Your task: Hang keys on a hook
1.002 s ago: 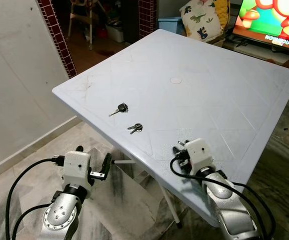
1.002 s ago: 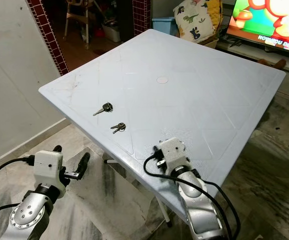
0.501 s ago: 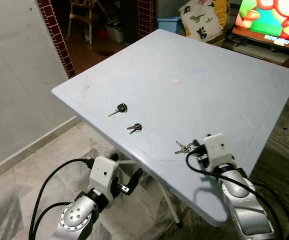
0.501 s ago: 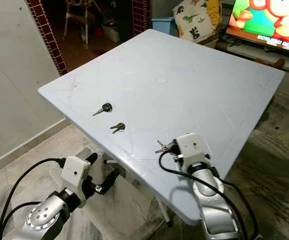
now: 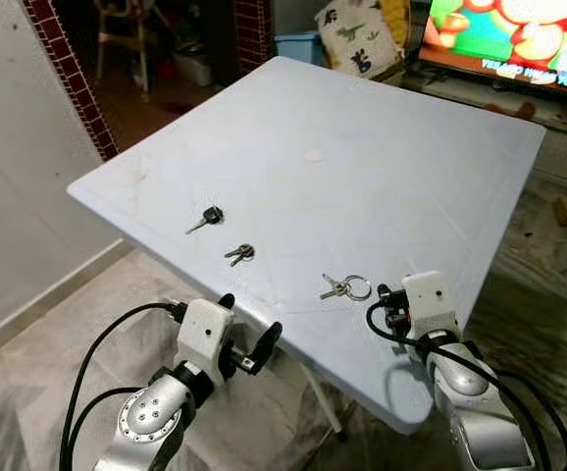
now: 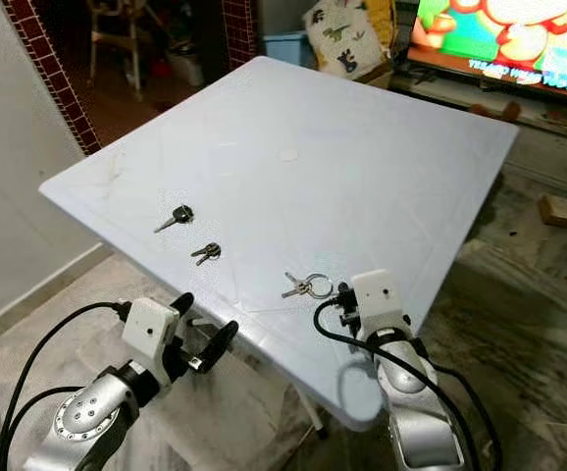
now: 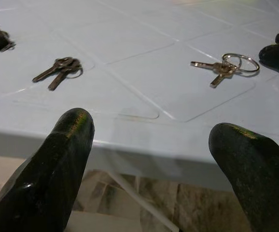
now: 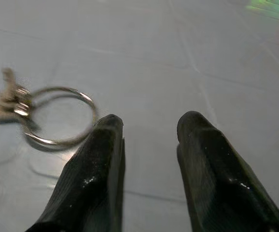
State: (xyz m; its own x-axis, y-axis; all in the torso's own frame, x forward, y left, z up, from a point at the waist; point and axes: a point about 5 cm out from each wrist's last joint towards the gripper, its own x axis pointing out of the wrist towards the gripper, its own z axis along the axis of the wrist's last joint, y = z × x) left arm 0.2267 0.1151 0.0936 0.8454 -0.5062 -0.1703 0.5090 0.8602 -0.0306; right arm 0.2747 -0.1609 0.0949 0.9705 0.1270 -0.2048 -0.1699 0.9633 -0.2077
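A black-headed key (image 5: 205, 216) lies farthest left on the pale, faintly grooved plastic desk (image 5: 382, 128). The small brass key pair (image 5: 239, 254) comes next, then the brass keys on a round ring (image 5: 345, 287). The left claw (image 5: 247, 334) gapes wide by the desk's edge. The right claw (image 8: 146, 128), slightly parted and holding nothing, rests just beside the ring. The floor is mottled stone tile (image 5: 28, 392). A bright television (image 5: 504, 39) glows behind.

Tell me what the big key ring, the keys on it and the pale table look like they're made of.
The large round key ring looks like polished steel wire: thin, silvery, with bright glints. The small keys on it seem brass or aged metal, going by their dull yellowish tone. The pale blue-grey square table looks like moulded plastic: matte, faintly scuffed, with shallow pressed diamond lines and rounded edges.
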